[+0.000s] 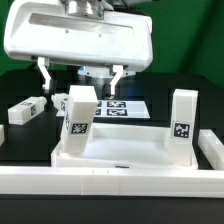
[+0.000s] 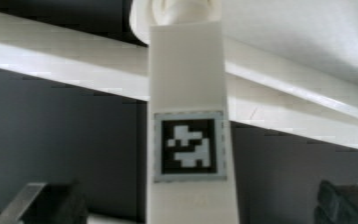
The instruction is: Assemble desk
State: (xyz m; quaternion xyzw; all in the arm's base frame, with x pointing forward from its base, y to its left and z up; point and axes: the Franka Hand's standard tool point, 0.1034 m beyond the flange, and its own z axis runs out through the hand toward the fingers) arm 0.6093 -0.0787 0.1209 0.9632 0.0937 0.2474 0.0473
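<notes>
The white desk slab (image 1: pixel 120 152) lies flat near the front. Two square white legs with tags stand upright in its corners, one at the exterior view's left (image 1: pixel 78 120) and one at the right (image 1: pixel 182 116). My gripper (image 1: pixel 80 84) is open, just above the top of the left upright leg, with one dark finger (image 1: pixel 45 74) on each side. In the wrist view that leg (image 2: pixel 190 100) runs between the open gripper (image 2: pixel 190 206) and touches neither fingertip (image 2: pixel 44 204). Two loose legs (image 1: pixel 25 110) (image 1: pixel 60 102) lie on the table at the left.
The marker board (image 1: pixel 118 106) lies flat behind the slab. A long low white rail (image 1: pixel 110 182) runs along the front and up the right side (image 1: pixel 212 150). White edges (image 2: pixel 60 52) cross the wrist view behind the leg.
</notes>
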